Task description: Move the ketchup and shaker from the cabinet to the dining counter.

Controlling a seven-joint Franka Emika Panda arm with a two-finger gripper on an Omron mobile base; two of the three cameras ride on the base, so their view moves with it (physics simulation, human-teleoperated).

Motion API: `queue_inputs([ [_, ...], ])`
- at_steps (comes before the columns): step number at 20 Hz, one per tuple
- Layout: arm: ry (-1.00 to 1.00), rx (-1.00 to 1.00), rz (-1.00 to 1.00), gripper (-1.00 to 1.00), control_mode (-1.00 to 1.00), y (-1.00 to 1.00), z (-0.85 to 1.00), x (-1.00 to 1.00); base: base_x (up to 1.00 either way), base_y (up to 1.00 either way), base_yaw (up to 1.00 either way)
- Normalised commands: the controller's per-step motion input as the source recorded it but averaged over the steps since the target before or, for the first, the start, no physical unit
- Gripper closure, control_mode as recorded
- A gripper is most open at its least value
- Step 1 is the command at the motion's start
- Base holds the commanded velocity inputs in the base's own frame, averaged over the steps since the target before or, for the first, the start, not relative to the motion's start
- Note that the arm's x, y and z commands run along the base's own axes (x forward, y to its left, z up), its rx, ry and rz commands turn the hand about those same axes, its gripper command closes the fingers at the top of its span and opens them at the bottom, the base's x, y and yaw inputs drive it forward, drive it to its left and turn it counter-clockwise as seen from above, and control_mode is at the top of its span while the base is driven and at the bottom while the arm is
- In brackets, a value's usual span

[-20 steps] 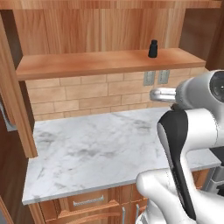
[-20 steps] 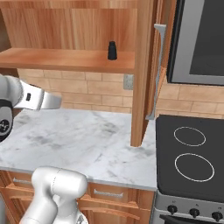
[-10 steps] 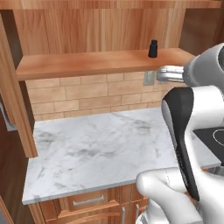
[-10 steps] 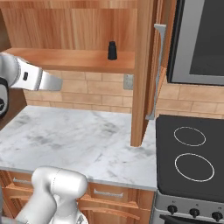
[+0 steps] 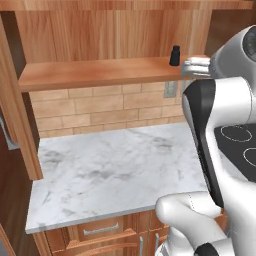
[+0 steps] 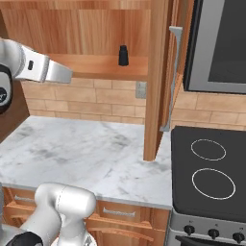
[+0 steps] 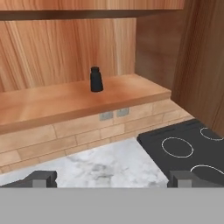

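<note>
Standing upright on the wooden shelf [image 7: 65,103] of the open cabinet [image 6: 156,72], the shaker [image 7: 96,79] sits toward the shelf's right end, at about 11 o'clock in the hand view and well apart from the end effector [image 7: 111,178], whose fingertips [image 7: 41,178] stand spread wide with nothing between them. No ketchup bottle is visible on the shelf. Below lies the marble tabletop [image 5: 115,170], with a black stove [image 6: 211,178] beside it. The shaker looks small, rigid and light, probably smooth-sided, so it could tip or slip if nudged. The wider lower body, below the narrower top, seems the safest place to grip, with the fingers closing level from the front.
</note>
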Motion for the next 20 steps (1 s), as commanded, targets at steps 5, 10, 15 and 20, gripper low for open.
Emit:
queue_inputs([
  [5,0.00,-0.02,0.00,-1.00,-1.00,-0.18,0.04,0.30,0.00,0.00,0.00],
  [10,0.00,-0.01,0.00,-1.00,-1.00,-0.16,0.00,0.32,0.00,0.00,0.00],
  [15,0.05,0.00,0.00,-1.00,-1.00,-0.10,0.00,0.48,0.00,0.00,0.00],
  [20,0.11,0.00,0.02,-1.00,-1.00,-0.08,-0.06,0.50,0.00,0.00,0.00],
])
